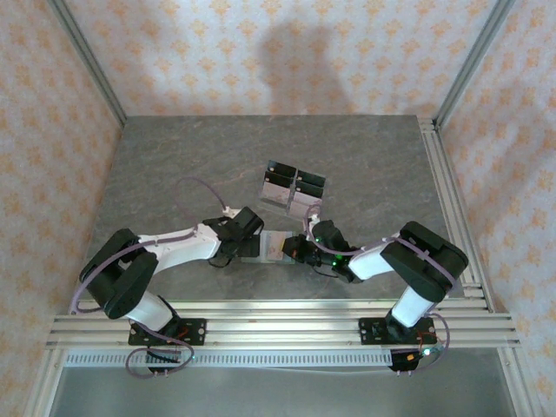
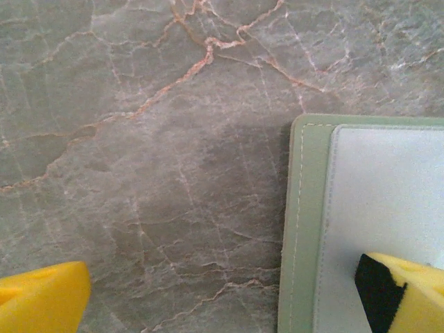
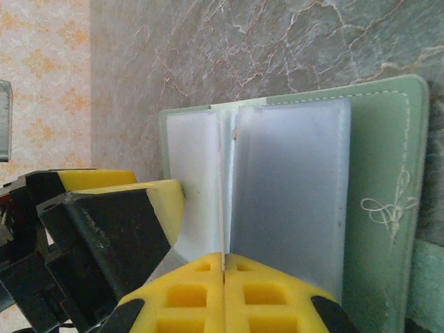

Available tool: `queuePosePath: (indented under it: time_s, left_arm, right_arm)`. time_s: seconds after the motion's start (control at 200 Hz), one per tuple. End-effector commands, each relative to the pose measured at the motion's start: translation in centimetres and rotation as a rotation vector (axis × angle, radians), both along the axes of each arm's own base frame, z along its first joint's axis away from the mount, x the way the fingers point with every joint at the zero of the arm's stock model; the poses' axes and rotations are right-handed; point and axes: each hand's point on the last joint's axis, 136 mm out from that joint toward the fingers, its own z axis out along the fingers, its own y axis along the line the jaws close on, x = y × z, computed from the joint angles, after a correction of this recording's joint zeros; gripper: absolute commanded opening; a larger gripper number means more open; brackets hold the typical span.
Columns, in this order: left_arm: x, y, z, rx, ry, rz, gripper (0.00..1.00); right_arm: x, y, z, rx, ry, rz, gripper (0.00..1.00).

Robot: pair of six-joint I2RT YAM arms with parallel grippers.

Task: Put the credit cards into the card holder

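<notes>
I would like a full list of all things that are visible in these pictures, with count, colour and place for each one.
card holder: one, sage green, lying open on the table between the two claws, clear sleeves showing
credit card: one, pale pinkish, seen edge-on over the card holder, in the right claw
four-cell stand: one, clear with black tops, mid-table behind the claws; contents unclear
table: one, grey veined marble
walls: beige, patterned, around the table
rails: silver, near edge and right side
left claw: one, yellow fingers, open, one finger on the card holder's sleeve
right claw: one, yellow fingers, shut on the credit card
</notes>
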Motion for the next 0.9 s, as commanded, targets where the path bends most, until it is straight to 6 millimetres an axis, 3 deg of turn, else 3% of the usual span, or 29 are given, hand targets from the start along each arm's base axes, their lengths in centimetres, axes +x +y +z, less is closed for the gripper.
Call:
queuePosePath:
  time_s: [0.0, 0.31, 0.891]
  left_arm:
    - [-0.5, 1.4, -0.2, 0.074, 0.006, 0.027, 1.00]
    - [-0.8, 2.1, -0.3, 0.094, 0.001, 0.056, 1.00]
    - [-1.0, 2.1, -0.9, 0.090, 0.009, 0.060, 1.00]
  right_arm:
    - [0.2, -0.1, 0.3, 0.024, -0.012, -0.001, 0.00]
    - [0.3, -0.5, -0.2, 0.017, 0.001, -0.010, 0.00]
    - [0.6, 1.2, 1.7, 0.109, -0.024, 0.045, 0.00]
